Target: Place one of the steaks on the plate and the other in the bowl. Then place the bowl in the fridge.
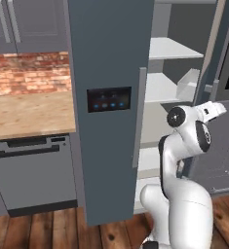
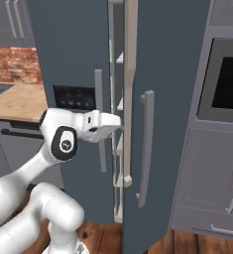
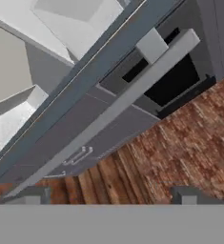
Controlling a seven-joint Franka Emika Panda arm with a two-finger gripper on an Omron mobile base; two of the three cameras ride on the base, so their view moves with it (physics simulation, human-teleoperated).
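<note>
You are parked in front of the fridge (image 1: 108,73), whose right door (image 2: 160,99) stands swung open while the left door, the one with the black panel (image 1: 108,99) of blue lights, is shut. Through the gap in the left base view you see pale shelves (image 1: 167,48) and a white bin (image 1: 188,83) on the far right — no bowl, plate or steak can be made out on them.

The arm (image 1: 184,141) is folded high, with its wrist reaching toward the opening at mid-height of the fridge. In the hand view the gripper (image 3: 111,196) looks past the edge of the open door and its long silver handle (image 3: 108,112) down onto the wood floor (image 3: 180,143); its two tips (image 3: 187,195) sit well apart with nothing between them, so the jaws are released and empty.

To the left lie a wooden counter (image 1: 28,114) against a brick wall (image 1: 30,73), with the grey dishwasher (image 1: 33,170) beneath. To the right of the fridge an oven (image 2: 227,82) is set in grey cabinets.
</note>
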